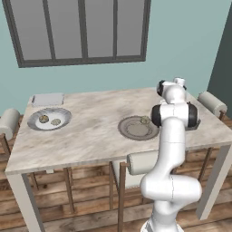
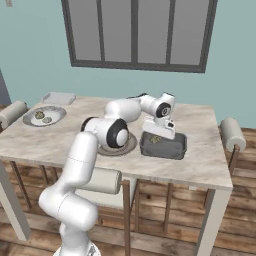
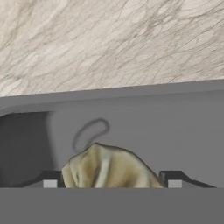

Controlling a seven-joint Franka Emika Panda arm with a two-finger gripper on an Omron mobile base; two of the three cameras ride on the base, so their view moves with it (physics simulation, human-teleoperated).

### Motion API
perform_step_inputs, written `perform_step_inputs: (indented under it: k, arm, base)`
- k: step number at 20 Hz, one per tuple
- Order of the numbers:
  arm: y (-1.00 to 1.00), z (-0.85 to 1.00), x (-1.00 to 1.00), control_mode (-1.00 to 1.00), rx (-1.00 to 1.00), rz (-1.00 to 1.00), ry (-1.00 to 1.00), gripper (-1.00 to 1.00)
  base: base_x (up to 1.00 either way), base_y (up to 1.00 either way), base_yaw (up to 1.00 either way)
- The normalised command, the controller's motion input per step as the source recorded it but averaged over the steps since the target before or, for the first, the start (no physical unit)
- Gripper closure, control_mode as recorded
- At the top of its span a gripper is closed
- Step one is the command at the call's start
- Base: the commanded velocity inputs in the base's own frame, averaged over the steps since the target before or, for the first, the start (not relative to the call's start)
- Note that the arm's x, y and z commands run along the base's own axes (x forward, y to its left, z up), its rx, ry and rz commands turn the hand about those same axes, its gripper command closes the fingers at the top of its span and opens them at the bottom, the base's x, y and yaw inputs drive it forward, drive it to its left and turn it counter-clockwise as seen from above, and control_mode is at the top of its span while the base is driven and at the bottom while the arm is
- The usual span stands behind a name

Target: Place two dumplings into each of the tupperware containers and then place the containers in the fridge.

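Inside container (image 3: 131, 113), dumpling (image 3: 107, 168) between claw (image 3: 112, 183) tips

A dumpling (image 3: 108, 166) sits between the claw (image 3: 112, 183) tips, over a tupperware container (image 3: 175, 127).

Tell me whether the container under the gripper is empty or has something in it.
Not empty. The container on the table holds one dumpling, lying between the tips of the gripper, just above the box's floor.

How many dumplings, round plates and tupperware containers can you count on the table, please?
dumplings: 4
round plates: 2
tupperware containers: 2
Total: 8
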Motion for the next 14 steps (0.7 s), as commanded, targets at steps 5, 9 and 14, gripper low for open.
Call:
perform_step_inputs:
  k: [5, 9, 14]
  arm:
    - [0.0, 0.0, -0.14, -1.0, 0.0, 0.0, 0.0, -1.0]
    - [0.0, 0.0, -0.2, -1.0, 0.0, 0.0, 0.0, -1.0]
    - [0.26, 0.44, -0.43, -1.0, 0.0, 0.0, -0.22, -1.0]
  base:
    - [0.0, 0.0, 0.0]
    - [0.0, 0.0, 0.0]
    - [0.0, 0.0, 0.0]
